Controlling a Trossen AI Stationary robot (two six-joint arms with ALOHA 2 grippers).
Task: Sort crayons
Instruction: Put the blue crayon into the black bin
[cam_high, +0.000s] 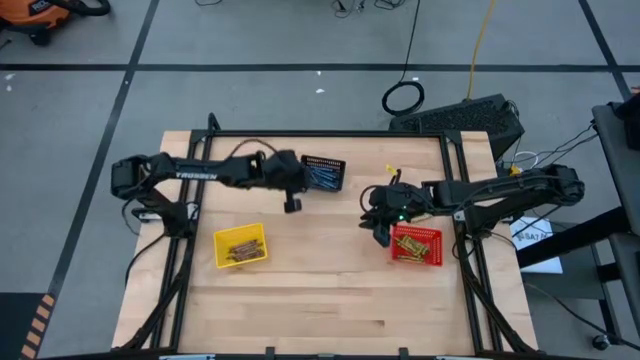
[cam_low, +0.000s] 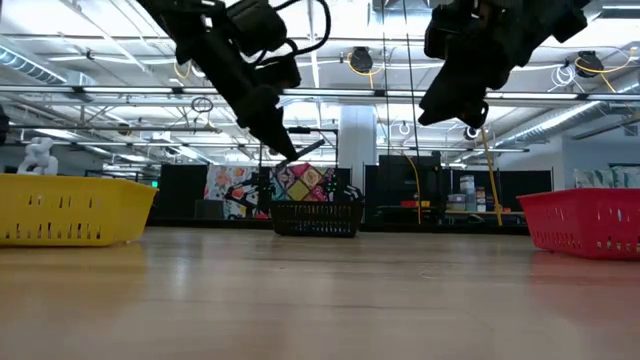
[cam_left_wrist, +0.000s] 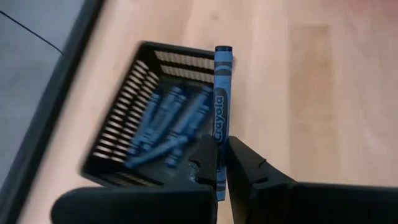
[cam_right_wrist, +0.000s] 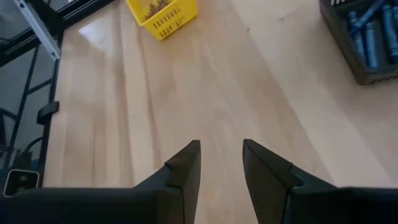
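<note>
Pinched upright between the closed jaws of the left gripper (cam_left_wrist: 217, 163): a single blue crayon (cam_left_wrist: 220, 106), its printed label running lengthwise, its far end reaching just past the rim of the black basket (cam_left_wrist: 124, 109). Lying inside that basket: a loose heap of more blue crayons (cam_left_wrist: 171, 124), blurred, number impossible to tell. From overhead, left gripper (cam_high: 292, 203) poised at the near left edge of the black basket (cam_high: 322, 172), towards the rear middle of the wooden surface (cam_high: 320, 290). At table height, same gripper (cam_low: 285, 152) raised above the surface with the black basket (cam_low: 318, 217) behind it.

Collected in the yellow basket (cam_high: 241, 246), front left: a small pile of olive-tan crayons (cam_high: 242, 250). Collected in the red basket (cam_high: 415, 243), on the right: more crayons (cam_high: 414, 245), yellowish-brown against the mesh. Baskets well apart from one another, bare wood between them; no loose crayons seen on the surface.

Hanging at the left edge of the red basket: the right gripper (cam_high: 383, 236), jaws open and empty. Through its own wrist camera, right gripper (cam_right_wrist: 221, 163) with both dark fingers (cam_right_wrist: 186, 165) spread over bare wood, the yellow basket (cam_right_wrist: 165, 17) far ahead and a corner of the black basket (cam_right_wrist: 357, 46) off to one side. At table height, right gripper (cam_low: 452, 100) held high, clear of the red basket (cam_low: 585, 220).
</note>
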